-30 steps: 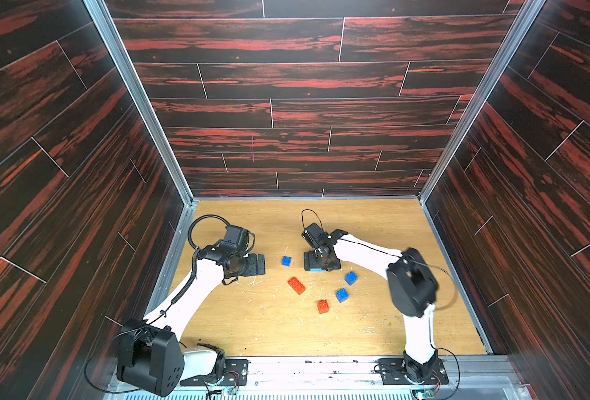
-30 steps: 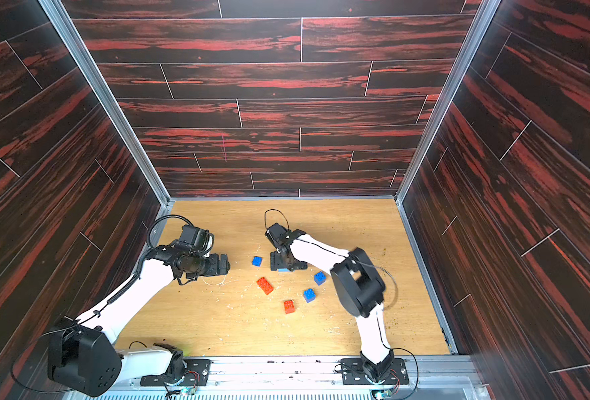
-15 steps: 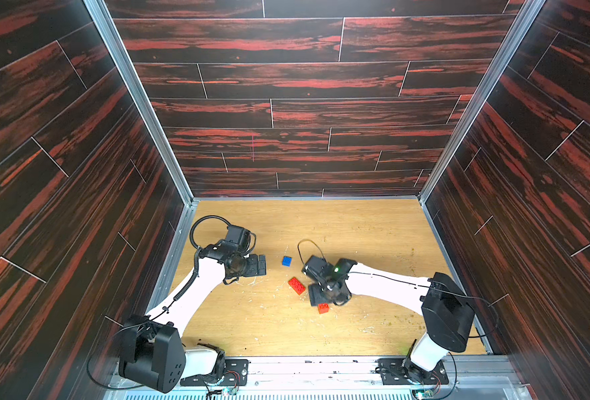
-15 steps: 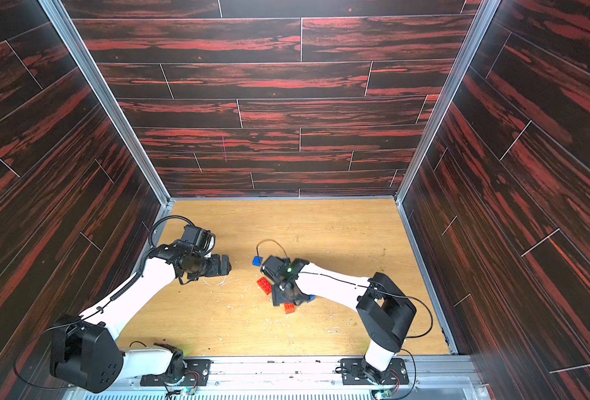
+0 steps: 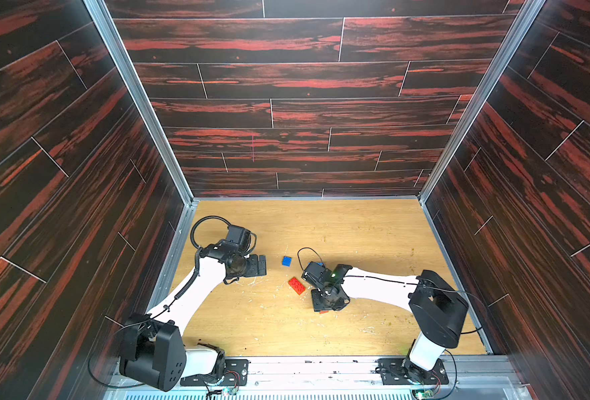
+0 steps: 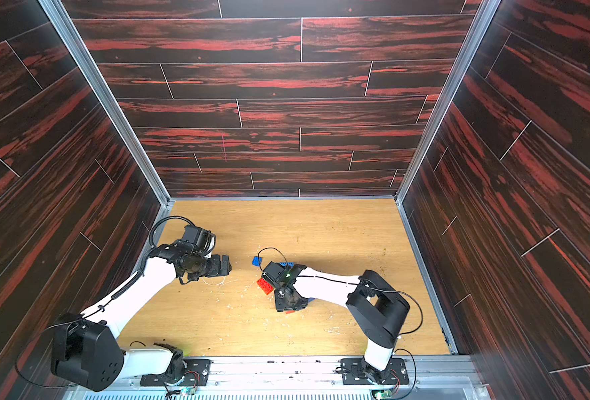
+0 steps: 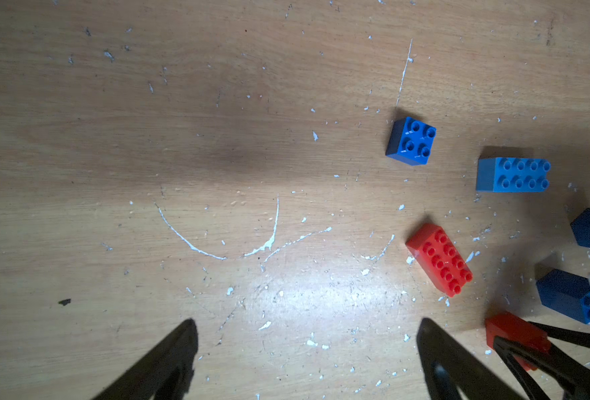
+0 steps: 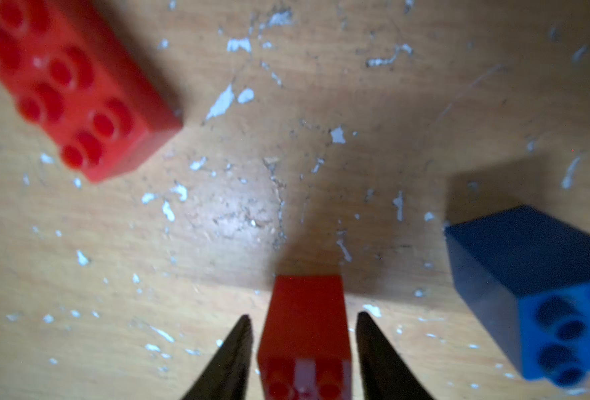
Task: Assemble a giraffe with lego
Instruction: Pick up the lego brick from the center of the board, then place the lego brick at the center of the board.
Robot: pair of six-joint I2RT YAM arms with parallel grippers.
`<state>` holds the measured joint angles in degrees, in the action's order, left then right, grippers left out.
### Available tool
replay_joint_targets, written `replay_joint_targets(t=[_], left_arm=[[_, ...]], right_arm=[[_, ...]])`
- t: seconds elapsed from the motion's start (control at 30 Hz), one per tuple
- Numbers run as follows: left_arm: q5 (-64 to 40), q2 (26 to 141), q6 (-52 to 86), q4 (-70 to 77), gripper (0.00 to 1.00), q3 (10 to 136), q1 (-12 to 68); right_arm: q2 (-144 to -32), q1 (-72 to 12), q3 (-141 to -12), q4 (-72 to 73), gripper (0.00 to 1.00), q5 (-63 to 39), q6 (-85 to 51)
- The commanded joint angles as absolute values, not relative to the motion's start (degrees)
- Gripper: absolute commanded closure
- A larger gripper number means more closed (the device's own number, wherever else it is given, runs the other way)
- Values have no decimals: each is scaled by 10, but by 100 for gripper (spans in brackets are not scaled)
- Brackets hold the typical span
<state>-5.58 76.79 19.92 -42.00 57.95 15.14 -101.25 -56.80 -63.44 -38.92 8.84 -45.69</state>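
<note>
Unjoined: red square brick, red long brick, blue square brick.

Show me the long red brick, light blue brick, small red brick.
long red brick [image 7: 439,259], left wrist view, studded top
light blue brick [image 7: 524,175], left wrist view, studded top
small red brick [image 8: 305,318], right wrist view, smooth side

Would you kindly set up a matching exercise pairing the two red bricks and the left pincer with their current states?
1. small red square plastic brick
2. long red plastic brick
3. left pincer

a. open, nothing between its fingers
b. lying free on the wooden table, studs up
c. between the fingers of the right pincer

Pairs: 1-c; 2-b; 3-a
</note>
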Motion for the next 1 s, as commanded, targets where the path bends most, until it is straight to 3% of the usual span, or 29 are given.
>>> replay_joint_targets(t=[0.0, 0.1, 0.6, 0.83, 0.97], left_arm=[[-55, 767, 192, -435, 0, 581, 153], [-52, 764, 191, -435, 0, 578, 153], [-62, 764, 192, -434, 0, 580, 153], [-64, 765, 191, -436, 0, 580, 153], [-65, 767, 191, -437, 0, 582, 153]], right_arm=[[-1027, -570, -648, -390, 64, 76, -462], [-1031, -569, -665, -407, 75, 90, -460], [-1141, -482, -843, -453, 74, 78, -393], [-1179, -470, -872, -459, 70, 60, -381], [-1196, -469, -892, -473, 61, 52, -377]])
